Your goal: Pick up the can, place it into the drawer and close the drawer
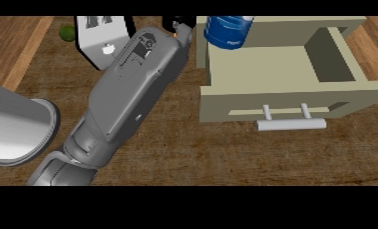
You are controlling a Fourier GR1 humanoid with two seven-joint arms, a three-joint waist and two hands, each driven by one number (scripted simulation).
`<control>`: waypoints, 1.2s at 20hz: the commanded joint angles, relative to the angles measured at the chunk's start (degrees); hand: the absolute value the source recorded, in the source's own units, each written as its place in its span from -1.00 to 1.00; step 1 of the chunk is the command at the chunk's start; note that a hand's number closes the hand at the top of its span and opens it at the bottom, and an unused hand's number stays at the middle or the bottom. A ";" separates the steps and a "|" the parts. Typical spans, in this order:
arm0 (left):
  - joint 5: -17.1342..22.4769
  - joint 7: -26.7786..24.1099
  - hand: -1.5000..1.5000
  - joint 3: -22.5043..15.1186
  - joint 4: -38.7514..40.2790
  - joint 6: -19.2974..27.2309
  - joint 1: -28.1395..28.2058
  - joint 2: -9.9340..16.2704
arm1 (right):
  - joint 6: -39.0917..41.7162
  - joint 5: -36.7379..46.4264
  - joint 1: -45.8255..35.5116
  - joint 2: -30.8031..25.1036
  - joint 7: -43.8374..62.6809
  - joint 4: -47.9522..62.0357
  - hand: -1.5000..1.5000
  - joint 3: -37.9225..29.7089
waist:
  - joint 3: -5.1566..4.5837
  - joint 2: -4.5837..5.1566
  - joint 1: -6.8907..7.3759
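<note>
Where the beige drawer [280, 93] stands pulled open at the right of the head view, its hollow shows a pale floor and plain walls, and the only thing over it is the blue can [229, 31], which sits at the drawer's back left corner, its lower part overlapping the rear wall; whether it rests on the floor or hangs above it cannot be told. The drawer's front panel faces the lower edge and carries a light grey bar handle [291, 124] on two short posts. A grey forearm [129, 93] runs up from the lower left across the wooden counter [221, 158] toward the can. Of the left hand [179, 23] only a small black part shows just left of the can, so whether it is grasping the can or has let go cannot be told. Behind the forearm lies a white box [100, 40] with dark markings, and a small green round thing [67, 33] sits beside it at the left. A grey, rounded object [22, 128] shows at the left edge.
</note>
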 commanded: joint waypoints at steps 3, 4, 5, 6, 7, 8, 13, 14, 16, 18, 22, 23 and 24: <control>5.49 -0.02 1.00 -5.85 4.22 4.73 -5.22 0.00 | 0.45 -0.85 0.36 0.08 -0.13 -0.19 -1.00 -1.15 | 0.01 -0.17 -0.29; 7.43 -2.35 1.00 -4.40 7.56 3.97 -6.68 0.00 | 0.52 2.11 -1.46 0.68 -1.29 1.69 -1.00 0.09 | 0.02 0.06 -0.49; 9.87 -4.46 1.00 -7.65 8.83 6.92 -7.46 0.00 | -1.15 -0.51 -2.31 -0.77 1.92 -1.23 -1.00 0.90 | 0.02 0.27 -1.67; 11.42 -6.61 1.00 -8.15 8.11 3.97 -3.51 0.00 | -2.89 0.86 -1.99 0.40 3.64 -3.64 -1.00 1.65 | -0.02 0.21 -1.04; 10.62 -4.24 1.00 -5.68 11.31 3.55 -9.37 0.00 | -0.78 1.06 -1.85 -0.22 1.53 -0.18 -1.00 0.45 | 0.02 0.19 -0.88; 11.62 -3.33 1.00 -7.01 11.06 4.85 -9.87 0.00 | -1.37 -0.70 -2.37 -0.63 2.08 -0.88 -1.00 0.15 | 0.02 0.09 -0.81; 16.56 -6.68 1.00 -10.62 17.04 4.94 -11.55 0.00 | 0.18 -0.60 -1.33 -0.08 1.53 -2.00 -1.00 0.02 | 0.07 0.42 -2.33; 17.13 -5.74 1.00 -10.73 17.60 5.78 -14.13 0.00 | -2.40 2.57 -4.42 0.70 2.76 -1.59 -1.00 2.49 | 0.06 0.50 -1.71; 20.61 -7.44 1.00 -15.98 14.52 9.56 -10.92 0.00 | -1.47 -0.07 -3.00 -0.81 3.51 -1.79 -1.00 0.74 | 0.06 0.30 -2.34; 21.09 -9.20 1.00 -16.63 18.11 8.87 -11.14 0.00 | 1.42 -0.28 -2.40 -0.50 0.74 0.81 -1.00 0.29 | 0.12 0.58 -3.28; 23.59 -9.58 1.00 -17.44 19.81 6.08 -10.43 0.00 | -4.18 -0.89 -3.80 -0.80 6.03 -4.57 -1.00 0.56 | 0.02 0.45 -2.15; 24.51 -10.16 1.00 -19.63 19.35 8.91 -10.18 0.00 | 0.77 3.54 -4.04 1.10 0.27 1.81 -1.00 3.44 | 0.13 0.65 -2.68; 24.25 -7.19 1.00 -18.98 22.07 7.88 -14.92 0.00 | -1.81 1.21 -4.80 0.13 3.42 -0.88 -1.00 2.33 | 0.08 0.60 -2.56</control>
